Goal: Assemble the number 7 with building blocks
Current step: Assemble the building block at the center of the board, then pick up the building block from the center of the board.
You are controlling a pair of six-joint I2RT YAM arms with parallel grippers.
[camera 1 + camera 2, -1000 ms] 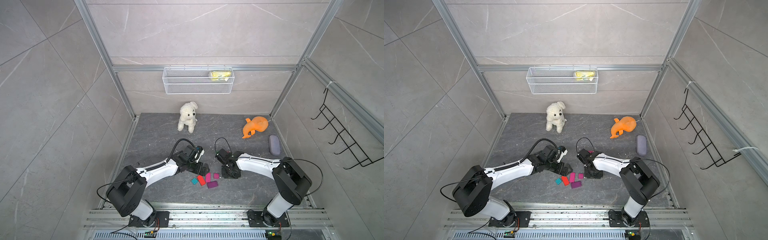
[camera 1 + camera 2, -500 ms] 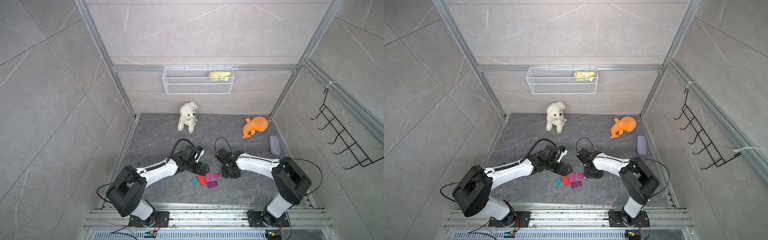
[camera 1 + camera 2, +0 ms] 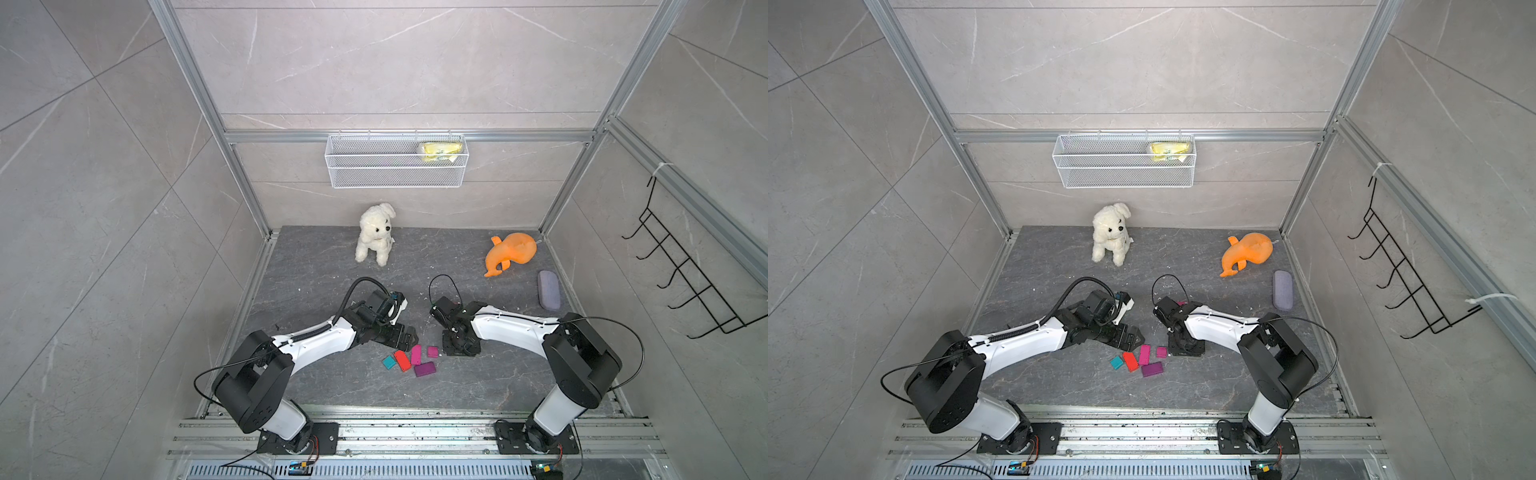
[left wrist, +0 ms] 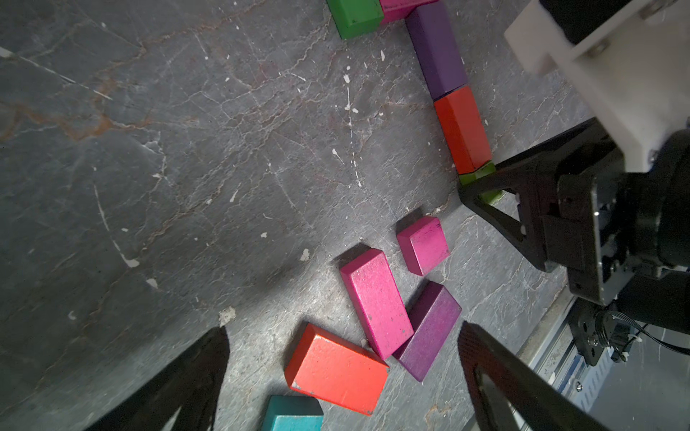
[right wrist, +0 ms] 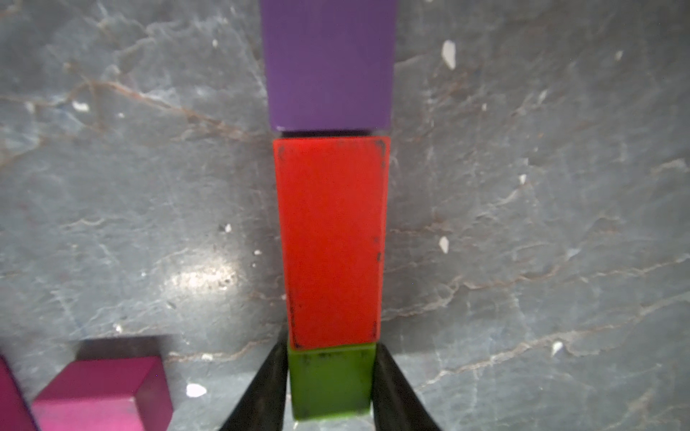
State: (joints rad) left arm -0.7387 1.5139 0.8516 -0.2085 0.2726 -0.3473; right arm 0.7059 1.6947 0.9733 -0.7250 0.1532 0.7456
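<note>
The lined-up blocks are a small green block (image 5: 330, 380), a red block (image 5: 332, 242) and a purple block (image 5: 328, 63). The loose ones are a short pink block (image 4: 423, 244), a long pink block (image 4: 375, 302), a dull violet block (image 4: 429, 332), an orange-red block (image 4: 336, 369) and a teal block (image 4: 293, 414). The floor (image 4: 149, 186) is dark grey with pale and rusty veins. The plush dog (image 3: 374, 237) is cream. The packet (image 3: 440, 150) in the white wire basket (image 3: 395, 176) looks yellow, perhaps with print.

Both top views are bright, evenly lit and sharp, with only faint shadows on the floor (image 3: 316, 270). The left wrist view is dimmer, its blocks (image 4: 375, 302) casting dark shadows. The right wrist view is soft, the green block (image 5: 330, 380) blurred, with a pale glare patch on the floor.
</note>
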